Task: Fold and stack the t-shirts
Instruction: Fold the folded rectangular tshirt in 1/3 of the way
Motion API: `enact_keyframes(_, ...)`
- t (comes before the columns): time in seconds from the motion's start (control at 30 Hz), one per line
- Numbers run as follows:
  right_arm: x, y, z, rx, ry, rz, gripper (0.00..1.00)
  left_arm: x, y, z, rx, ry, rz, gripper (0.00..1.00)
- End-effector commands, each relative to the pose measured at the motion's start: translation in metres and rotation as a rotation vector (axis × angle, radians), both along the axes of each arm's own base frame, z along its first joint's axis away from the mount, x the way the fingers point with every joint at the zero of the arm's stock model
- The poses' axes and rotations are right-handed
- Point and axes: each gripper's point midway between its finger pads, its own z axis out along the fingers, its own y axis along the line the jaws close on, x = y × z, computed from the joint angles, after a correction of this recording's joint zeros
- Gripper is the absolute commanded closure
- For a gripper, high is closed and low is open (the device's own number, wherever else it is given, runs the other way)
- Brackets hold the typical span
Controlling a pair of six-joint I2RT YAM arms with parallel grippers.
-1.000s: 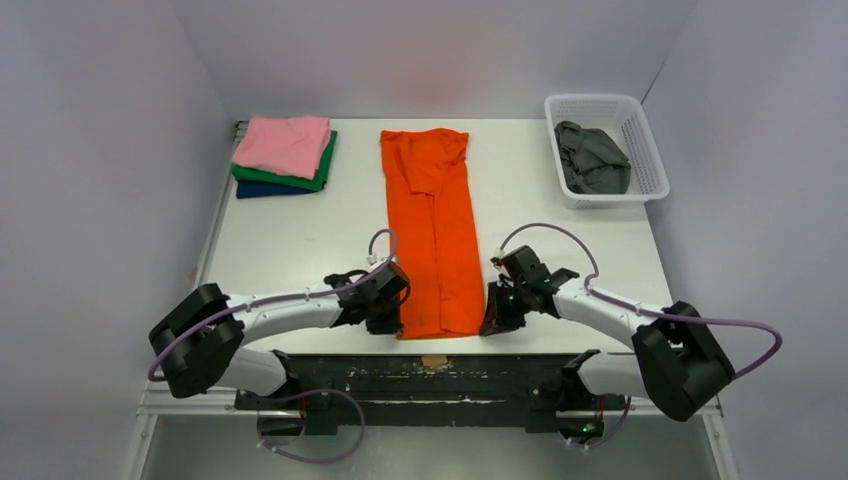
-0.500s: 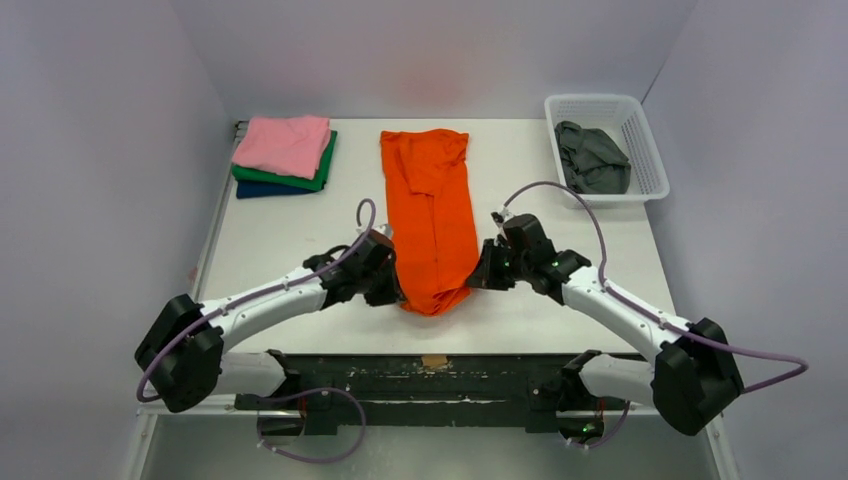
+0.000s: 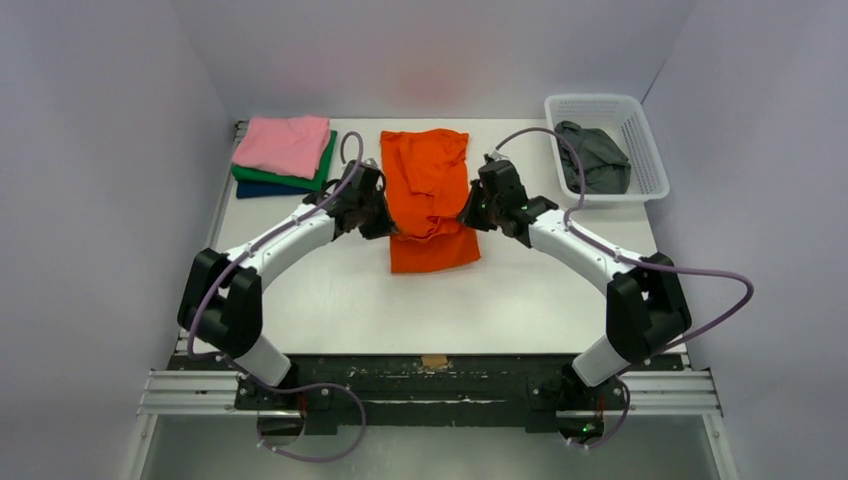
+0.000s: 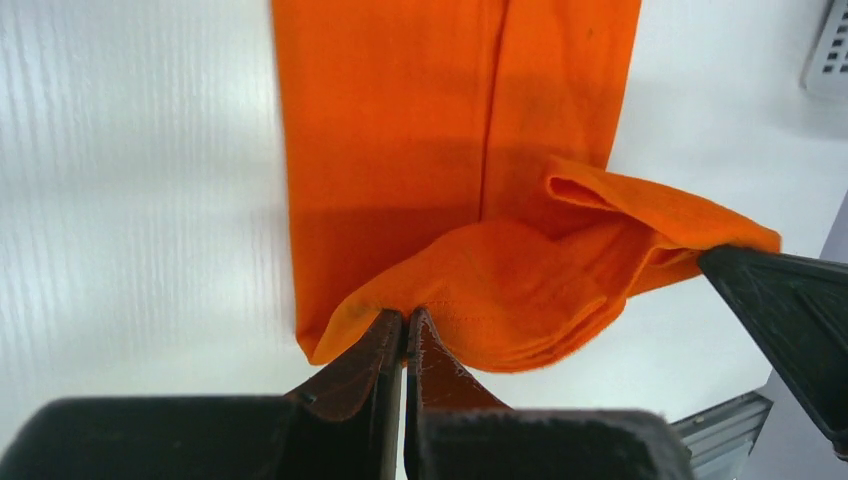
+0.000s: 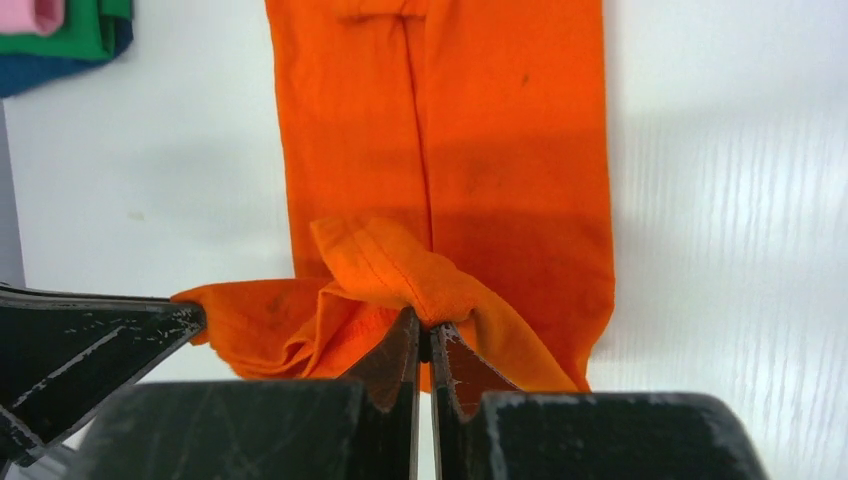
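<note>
The orange t-shirt (image 3: 430,205) lies as a long strip in the middle of the table, its near end lifted and doubled back over itself. My left gripper (image 3: 388,226) is shut on the hem's left corner (image 4: 400,305). My right gripper (image 3: 468,218) is shut on the right corner (image 5: 425,300). Both hold the hem above the strip's middle (image 4: 400,150). A folded stack sits at the back left: a pink t-shirt (image 3: 284,143) on a green t-shirt (image 3: 322,172) on a navy t-shirt (image 3: 262,189). A dark grey t-shirt (image 3: 592,157) lies crumpled in the basket.
The white lattice basket (image 3: 648,150) stands at the back right corner. Grey walls close in the table (image 3: 300,270) on the left, back and right. The arms' cables (image 3: 560,150) arch above the cloth.
Both grippers have carried the shirt's near hem from the table's front edge away toward the back, folding the strip over itself. The right gripper closed on the hem at the start.
</note>
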Motion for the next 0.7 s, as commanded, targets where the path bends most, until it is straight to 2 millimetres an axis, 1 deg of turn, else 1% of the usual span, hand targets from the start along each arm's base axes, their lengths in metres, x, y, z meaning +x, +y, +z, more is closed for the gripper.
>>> enact_keyframes(0.0,0.043,-0.007,0.024,-0.007,-0.122,-0.041,1.00,0.028,0.006,0.012,0.031,-0.032,0.004,1.00)
enact_keyframes(0.17,0.070,-0.005,0.014,0.031,-0.139,-0.014,1.00,0.054,0.014,0.007,0.051,-0.019,0.027,1.00)
enact_keyframes(0.33,0.097,-0.005,0.003,0.053,-0.126,0.001,1.00,0.075,0.020,-0.004,0.070,0.003,0.056,1.00)
enact_keyframes(0.5,0.123,-0.005,-0.003,0.049,-0.151,0.019,1.00,0.098,0.018,-0.011,0.068,0.010,0.059,1.00)
enact_keyframes(0.6,0.136,-0.001,-0.012,0.058,-0.142,0.047,1.00,0.111,0.023,-0.016,0.092,0.024,0.082,1.00)
enact_keyframes(0.63,0.141,-0.002,-0.020,0.056,-0.130,0.044,1.00,0.115,0.026,-0.020,0.099,0.032,0.090,1.00)
enact_keyframes(0.67,0.146,-0.003,-0.023,0.056,-0.129,0.040,0.99,0.120,0.027,-0.021,0.098,0.030,0.097,0.94)
